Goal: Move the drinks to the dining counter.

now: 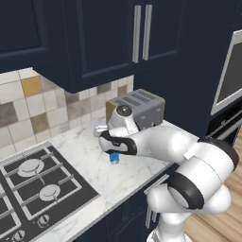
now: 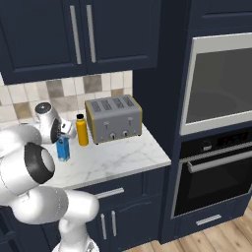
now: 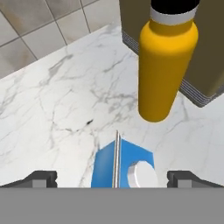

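A steel four-slot toaster (image 2: pixel 114 119) stands against the tiled backsplash (image 1: pixel 28 111) on the marble counter (image 2: pixel 123 155), with a gas stove (image 1: pixel 35 186) alongside and a built-in oven (image 2: pixel 219 162) nearby.

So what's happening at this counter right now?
The robot's gripper is open and poised over the blue carton, one fingertip on either side of it, nothing held yet. The carton stands on the marble counter by the stove, with the yellow-orange bottle upright just beyond it, next to the toaster.
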You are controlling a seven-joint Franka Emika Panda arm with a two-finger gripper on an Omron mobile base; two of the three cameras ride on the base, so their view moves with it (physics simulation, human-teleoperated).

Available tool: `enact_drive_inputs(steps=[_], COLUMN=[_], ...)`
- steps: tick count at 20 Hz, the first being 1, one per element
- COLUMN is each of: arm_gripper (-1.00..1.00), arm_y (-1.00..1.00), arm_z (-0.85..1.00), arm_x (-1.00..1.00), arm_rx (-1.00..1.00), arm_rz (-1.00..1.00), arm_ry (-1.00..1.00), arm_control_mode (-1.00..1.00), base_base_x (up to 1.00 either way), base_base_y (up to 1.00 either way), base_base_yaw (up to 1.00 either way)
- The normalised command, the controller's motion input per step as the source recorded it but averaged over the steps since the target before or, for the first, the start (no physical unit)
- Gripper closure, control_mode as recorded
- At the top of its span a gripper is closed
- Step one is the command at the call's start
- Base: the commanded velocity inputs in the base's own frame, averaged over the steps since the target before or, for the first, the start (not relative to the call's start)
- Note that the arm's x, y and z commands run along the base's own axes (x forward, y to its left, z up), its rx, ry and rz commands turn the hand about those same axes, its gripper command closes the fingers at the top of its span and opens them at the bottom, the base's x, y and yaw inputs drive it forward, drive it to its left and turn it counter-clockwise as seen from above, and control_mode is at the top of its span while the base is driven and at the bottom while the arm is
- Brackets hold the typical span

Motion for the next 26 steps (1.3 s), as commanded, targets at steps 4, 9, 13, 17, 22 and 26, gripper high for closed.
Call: enact_drive_inputs(steps=[4, 9, 13, 17, 22, 26], arm_gripper=[-1.00, 1.00, 1.00, 1.00, 1.00, 1.00], arm_y=[0.00, 0.00, 0.00, 0.00, -0.08, -0.32], arm_z=[-0.22, -0.39, -0.23, -0.02, 0.17, 0.93], arm_x=[0.06, -0.05, -0.03, 0.00, -0.31, -0.66], arm_rx=[0.00, 0.00, 0.00, 0.00, 0.00, 0.00], arm_rz=[0.00, 0.00, 0.00, 0.00, 0.04, 0.03], arm_ry=[-0.09, -0.04, 0.00, 0.00, -0.12, -0.35], arm_control_mode=[-1.00, -1.00, -1.00, -1.00, -1.00, -1.00], base_base_x=[0.00, 0.00, 0.00, 0.00, 0.00, 0.00], base_base_y=[0.00, 0.00, 0.00, 0.00, 0.00, 0.00], base_base_yaw=[0.00, 0.00, 0.00, 0.00, 0.00, 0.00])
